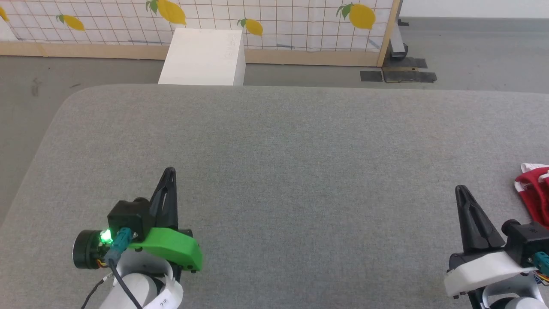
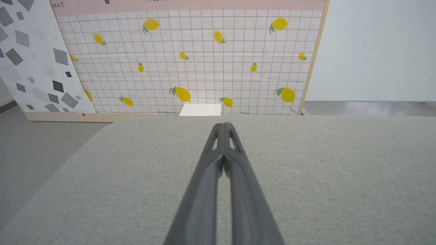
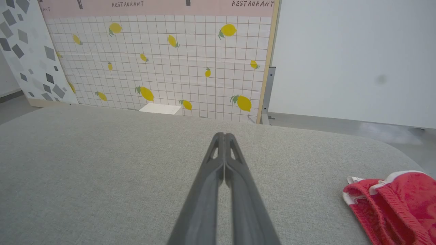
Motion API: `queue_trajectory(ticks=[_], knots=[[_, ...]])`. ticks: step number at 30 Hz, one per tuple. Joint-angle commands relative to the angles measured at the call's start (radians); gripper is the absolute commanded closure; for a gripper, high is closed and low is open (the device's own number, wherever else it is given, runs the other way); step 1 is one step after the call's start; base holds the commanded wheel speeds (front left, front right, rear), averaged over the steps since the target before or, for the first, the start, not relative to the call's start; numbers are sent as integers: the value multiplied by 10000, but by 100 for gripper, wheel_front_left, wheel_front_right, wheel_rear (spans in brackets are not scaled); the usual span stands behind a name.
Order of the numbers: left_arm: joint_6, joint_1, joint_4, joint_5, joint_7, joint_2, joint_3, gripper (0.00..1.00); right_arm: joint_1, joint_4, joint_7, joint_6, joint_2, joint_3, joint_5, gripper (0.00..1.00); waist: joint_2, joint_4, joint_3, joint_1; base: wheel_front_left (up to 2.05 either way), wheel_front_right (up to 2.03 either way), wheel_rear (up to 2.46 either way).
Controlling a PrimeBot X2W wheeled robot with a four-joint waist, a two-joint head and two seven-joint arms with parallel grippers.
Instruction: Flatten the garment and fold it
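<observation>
Red garment (image 1: 536, 195), maybe crumpled, on table (image 1: 274, 171)

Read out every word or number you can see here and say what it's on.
"RESTAURANT", twice: pink band topping the lemon screen.
"RANT", cut off: same band, left wrist view.
White box: faint marks, unreadable.
Red shorts: no print showing.
</observation>
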Motion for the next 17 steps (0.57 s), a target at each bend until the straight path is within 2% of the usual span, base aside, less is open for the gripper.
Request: queue_trajectory(ticks=[1, 17], knots=[[-117, 178, -3, 198, 46, -148, 170, 100, -190, 37, 52, -7, 64, 42, -93, 100, 0, -7, -13, 0, 0, 0, 0], [-731, 462, 34, 1086, 347, -803, 1046, 100, -270, 132, 257, -9, 159, 206, -248, 100, 0, -75, -138, 0, 0, 0, 0]])
